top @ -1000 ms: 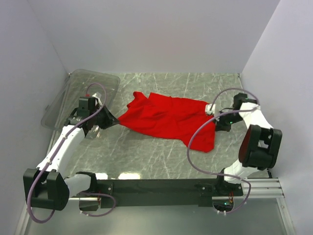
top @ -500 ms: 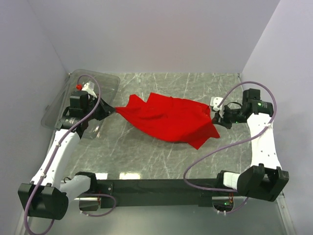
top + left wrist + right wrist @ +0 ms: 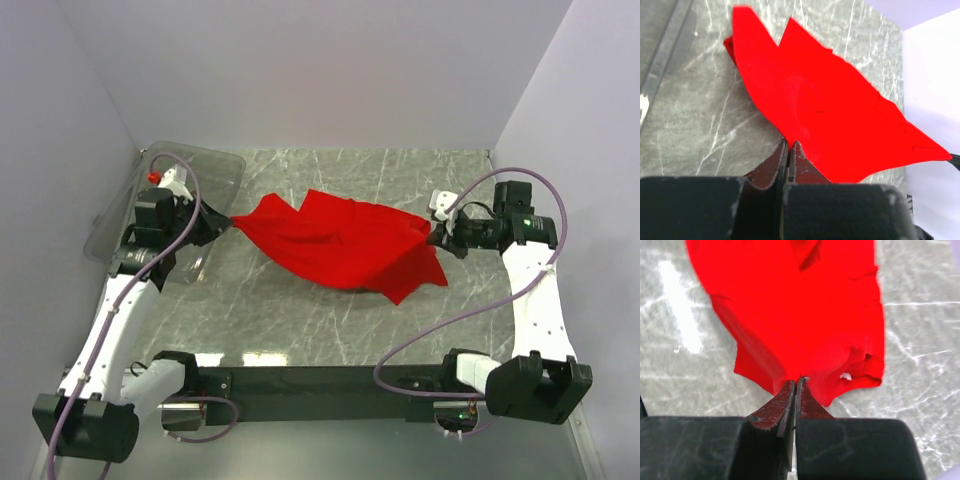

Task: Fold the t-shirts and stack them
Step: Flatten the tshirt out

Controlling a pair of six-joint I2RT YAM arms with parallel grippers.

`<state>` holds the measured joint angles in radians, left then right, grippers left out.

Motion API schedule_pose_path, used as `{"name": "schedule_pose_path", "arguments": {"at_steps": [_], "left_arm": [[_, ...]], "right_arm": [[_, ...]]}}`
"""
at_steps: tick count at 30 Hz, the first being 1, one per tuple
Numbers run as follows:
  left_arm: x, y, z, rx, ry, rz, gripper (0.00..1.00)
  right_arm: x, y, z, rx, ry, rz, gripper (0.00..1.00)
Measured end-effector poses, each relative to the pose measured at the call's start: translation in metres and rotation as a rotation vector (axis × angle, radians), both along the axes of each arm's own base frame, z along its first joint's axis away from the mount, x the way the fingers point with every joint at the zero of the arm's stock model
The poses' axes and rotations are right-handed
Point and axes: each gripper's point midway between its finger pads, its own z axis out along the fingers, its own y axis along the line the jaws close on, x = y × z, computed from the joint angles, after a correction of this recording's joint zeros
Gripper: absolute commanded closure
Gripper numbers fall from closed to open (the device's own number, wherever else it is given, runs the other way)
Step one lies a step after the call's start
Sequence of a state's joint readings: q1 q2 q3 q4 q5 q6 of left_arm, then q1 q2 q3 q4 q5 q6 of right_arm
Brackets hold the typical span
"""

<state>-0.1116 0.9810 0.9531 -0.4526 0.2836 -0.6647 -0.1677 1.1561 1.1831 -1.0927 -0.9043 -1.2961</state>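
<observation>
A plain red t-shirt [image 3: 345, 245] hangs stretched between both arms above the marble table [image 3: 300, 320], sagging in the middle with a flap drooping at the lower right. My left gripper [image 3: 228, 221] is shut on its left end; in the left wrist view the cloth [image 3: 820, 105] fans out from the pinched tips [image 3: 789, 143]. My right gripper [image 3: 432, 235] is shut on its right end. In the right wrist view the shirt [image 3: 795, 305] spreads away from the tips [image 3: 797, 380], with a small white tag showing near a hem.
A clear plastic bin [image 3: 165, 200] leans at the table's back left corner, close behind the left arm. White walls enclose the table on three sides. The black mounting rail [image 3: 320, 380] runs along the near edge.
Both arms have lifted, raising the shirt off the table between them. The grips stayed shut throughout.
</observation>
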Motion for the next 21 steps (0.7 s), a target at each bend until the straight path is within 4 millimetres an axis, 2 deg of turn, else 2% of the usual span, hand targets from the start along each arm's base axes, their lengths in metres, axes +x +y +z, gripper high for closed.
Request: {"name": "schedule_pose_path", "arguments": {"at_steps": [7,17,21], "left_arm": [[-0.005,0.01,0.019,0.025,-0.079,0.043,0.99],[0.001,0.015,0.031,0.04,-0.121,0.073,0.99],[0.004,0.016,0.052,0.037,-0.167,0.082,0.99]], "right_arm": [[0.01,0.001,0.028,0.067,-0.067,-0.07,1.0],[0.02,0.0,0.045,0.108,-0.111,-0.123,1.0],[0.023,0.0,0.052,0.127,-0.126,-0.149,1.0]]}}
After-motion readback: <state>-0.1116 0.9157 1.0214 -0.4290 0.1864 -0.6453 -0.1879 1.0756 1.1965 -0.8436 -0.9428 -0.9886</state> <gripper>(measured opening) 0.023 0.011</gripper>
